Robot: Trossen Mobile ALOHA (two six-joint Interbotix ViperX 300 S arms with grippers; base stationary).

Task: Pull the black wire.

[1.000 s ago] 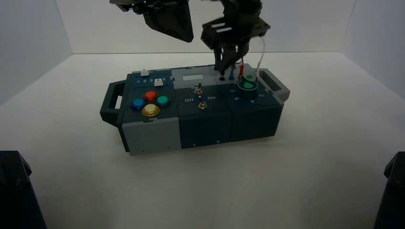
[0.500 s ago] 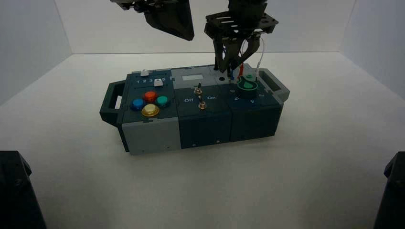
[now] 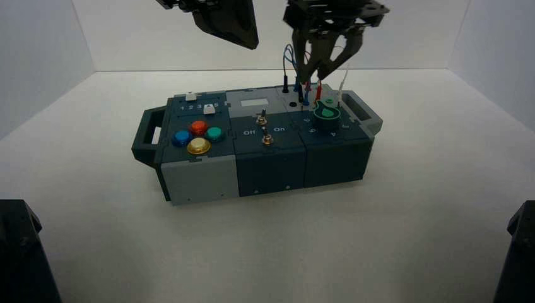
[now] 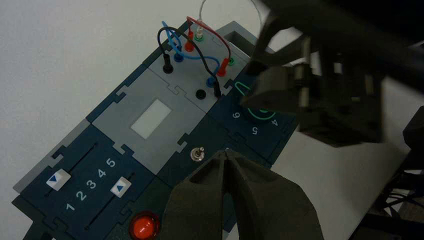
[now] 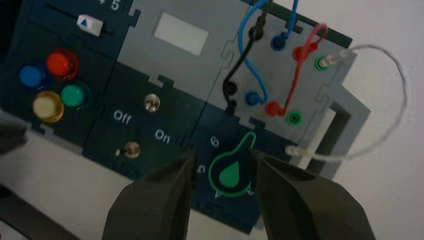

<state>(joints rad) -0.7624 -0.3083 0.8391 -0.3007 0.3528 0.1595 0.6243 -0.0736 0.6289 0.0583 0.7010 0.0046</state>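
The black wire [image 4: 161, 37] arches over the grey wire panel [image 4: 187, 75] at the back right of the box [image 3: 265, 164]. One black plug sits in a back socket. The other plug [image 4: 216, 90] hangs free beside its empty socket [image 4: 201, 94]. In the right wrist view the black wire [image 5: 245, 55] runs down to that loose plug [image 5: 231, 106]. My right gripper [image 3: 315, 77] hovers open above the wire panel, holding nothing. Between its fingers the right wrist view shows the green knob [image 5: 230, 175]. My left gripper [image 4: 227, 152] is shut and empty, raised over the box's middle.
Blue [image 5: 243, 45] and red wires stay plugged in the same panel, the white wire by one end only. Two toggle switches [image 5: 151, 102] marked Off and On stand mid-box. Coloured buttons [image 3: 199, 134] and two sliders [image 4: 90, 182] are on the left part. Handles stick out at both ends.
My right gripper has opened and risen from the wire panel, leaving the black wire's loose plug hanging free. The left arm has barely moved.
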